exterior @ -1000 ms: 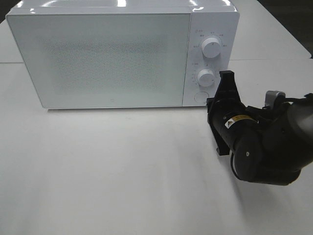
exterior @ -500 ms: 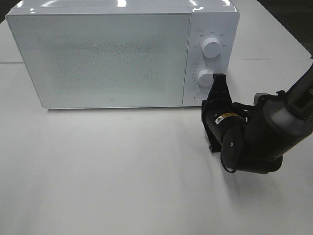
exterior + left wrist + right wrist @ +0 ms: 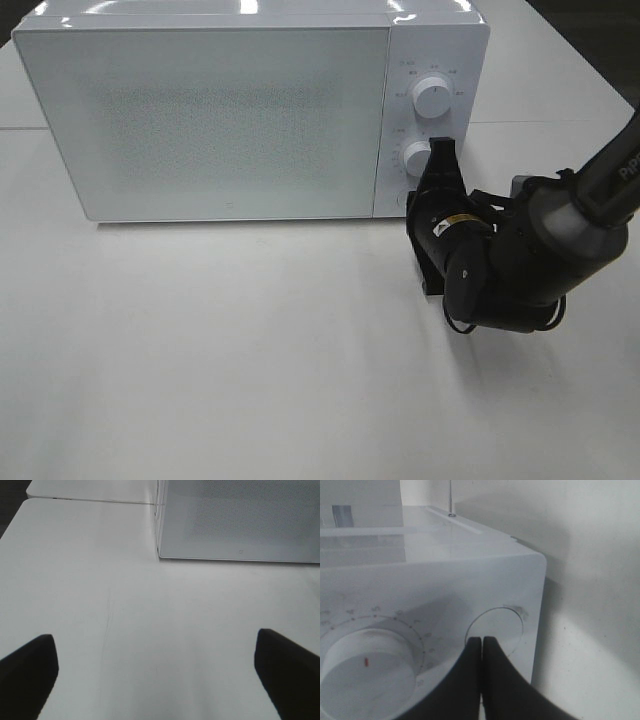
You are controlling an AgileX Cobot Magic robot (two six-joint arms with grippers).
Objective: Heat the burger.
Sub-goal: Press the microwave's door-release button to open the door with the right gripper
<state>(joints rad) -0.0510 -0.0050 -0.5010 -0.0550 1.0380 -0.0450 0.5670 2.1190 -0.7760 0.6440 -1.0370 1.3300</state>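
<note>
Now the right gripper (image 3: 481,639) — shut, empty — has nosed up to the microwave's (image 3: 200,110) round button (image 3: 506,622), probably the door release.

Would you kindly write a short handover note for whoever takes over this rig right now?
Left gripper: open, empty, over the white table near the boxy white microwave oven's left front corner.
Right gripper: shut, empty, tips at the round white button beside the lower white dial.
Burger: not in view; the frosted door is closed, so I cannot tell whether it is inside.
Left: confirm the burger is inside, then start heating.
</note>
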